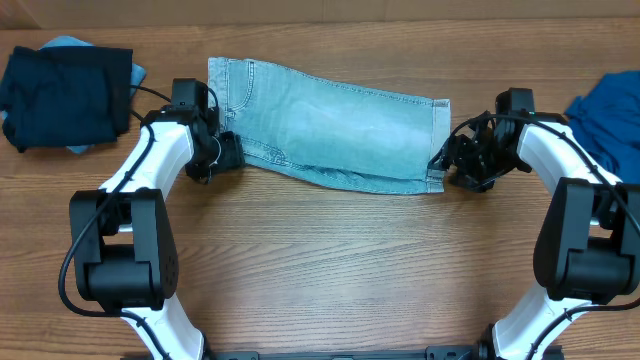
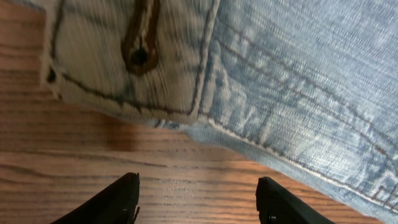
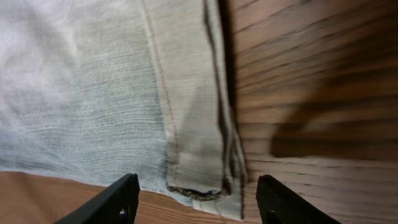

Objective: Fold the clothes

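Note:
Pale washed-blue denim shorts [image 1: 330, 135] lie folded lengthwise across the middle of the table, waist at the left, hems at the right. My left gripper [image 1: 228, 152] is open and empty at the waist's near corner; its wrist view shows the buttonhole corner [image 2: 138, 57] just beyond the open fingers [image 2: 198, 198], over bare wood. My right gripper [image 1: 447, 160] is open and empty at the hem's near corner; the layered hem corner [image 3: 205, 168] lies between its fingers [image 3: 198, 198]. A dark navy garment [image 1: 65, 95] lies at the far left. A royal-blue garment [image 1: 612, 115] lies at the far right.
A light blue cloth [image 1: 72, 44] shows from under the navy garment. The wooden table [image 1: 330, 270] runs to the near edge, where both arm bases stand.

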Robot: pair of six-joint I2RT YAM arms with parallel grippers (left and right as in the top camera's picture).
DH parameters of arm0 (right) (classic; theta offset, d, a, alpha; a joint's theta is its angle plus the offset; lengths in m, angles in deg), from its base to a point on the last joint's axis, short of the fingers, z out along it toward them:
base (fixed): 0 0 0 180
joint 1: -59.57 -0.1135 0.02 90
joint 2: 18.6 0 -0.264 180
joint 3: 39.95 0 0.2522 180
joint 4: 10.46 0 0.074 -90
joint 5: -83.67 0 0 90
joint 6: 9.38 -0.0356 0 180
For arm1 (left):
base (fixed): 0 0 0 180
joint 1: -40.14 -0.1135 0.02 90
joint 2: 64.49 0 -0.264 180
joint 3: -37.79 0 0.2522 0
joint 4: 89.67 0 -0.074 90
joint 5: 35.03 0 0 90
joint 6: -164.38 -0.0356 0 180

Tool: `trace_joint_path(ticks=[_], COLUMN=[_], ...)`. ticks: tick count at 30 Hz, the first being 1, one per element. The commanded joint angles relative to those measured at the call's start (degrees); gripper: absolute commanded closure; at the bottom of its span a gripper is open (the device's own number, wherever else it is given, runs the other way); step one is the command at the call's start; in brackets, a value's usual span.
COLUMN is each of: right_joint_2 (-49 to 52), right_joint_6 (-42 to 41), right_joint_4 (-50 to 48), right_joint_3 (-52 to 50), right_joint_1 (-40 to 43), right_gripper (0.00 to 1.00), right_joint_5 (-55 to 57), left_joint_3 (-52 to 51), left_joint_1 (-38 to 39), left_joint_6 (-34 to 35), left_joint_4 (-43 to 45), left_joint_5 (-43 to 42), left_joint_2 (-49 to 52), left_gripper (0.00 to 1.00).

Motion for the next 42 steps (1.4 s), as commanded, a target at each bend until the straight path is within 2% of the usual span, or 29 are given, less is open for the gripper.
trace_joint_path(ticks=[1, 6, 12, 14, 18, 27, 33, 38, 39, 41, 42], right_joint_2=[0.07, 0.07, 0.04, 0.04, -0.31, -3.74, -4.44, -4.44, -4.44, -4.44, -4.44], right_joint_6=[-0.83, -3.48, -3.98, -3.98, -3.91, -3.74, -3.78, -3.76, -3.74, -3.74, -3.74], right_joint_4=[-2.21, -5.99, -6.27, -6.05, -4.76, -0.44, 3.91, 3.56, 3.19, 2.64, 2.51], right_joint_3=[-1.27, -3.89, -4.31, -4.28, -4.24, -4.22, -4.22, -4.22, -4.22, -4.22, -4.22], right_joint_1=[-1.31, -1.73, -1.70, -1.66, -1.64, -1.64, -1.64, -1.64, -1.64, -1.64, -1.64], right_gripper=[0.36, 0.43, 0.78, 0.85, 0.93, 0.94, 0.94, 0.94, 0.94, 0.94, 0.94], right_joint_5=[-1.07, -0.92, -0.24, -0.24, 0.37, 3.85, 12.46, 16.20, 16.46, 16.31, 16.24], left_joint_3=[0.83, 0.83, 0.81, 0.81, 0.81, 0.81, 0.83, 0.81, 0.81, 0.85, 0.96], left_joint_1=[-0.46, -0.57, -0.57, -0.57, -0.59, -0.61, -0.61, -0.61, -0.61, -0.61, -0.61], left_joint_6=[-1.31, -1.31, -1.33, -1.31, -1.31, -1.29, -1.29, -1.27, -1.11, -0.90, -1.70], left_joint_4=[1.07, 0.61, 0.13, -0.20, -0.94, -1.55, -1.55, -1.55, -1.57, -1.70, -1.79], left_joint_5=[0.39, 0.37, 0.46, 0.68, 2.01, 3.02, 2.99, 2.97, 2.86, 0.57, -1.42], left_joint_2=[1.64, 3.15, 4.31, 4.35, 4.35, 4.35, 4.35, 4.35, 4.35, 4.22, 3.93], left_gripper=[0.35, 0.36, 0.36, 0.36, 0.36, 0.36, 0.36, 0.36, 0.37, 0.47, 0.50])
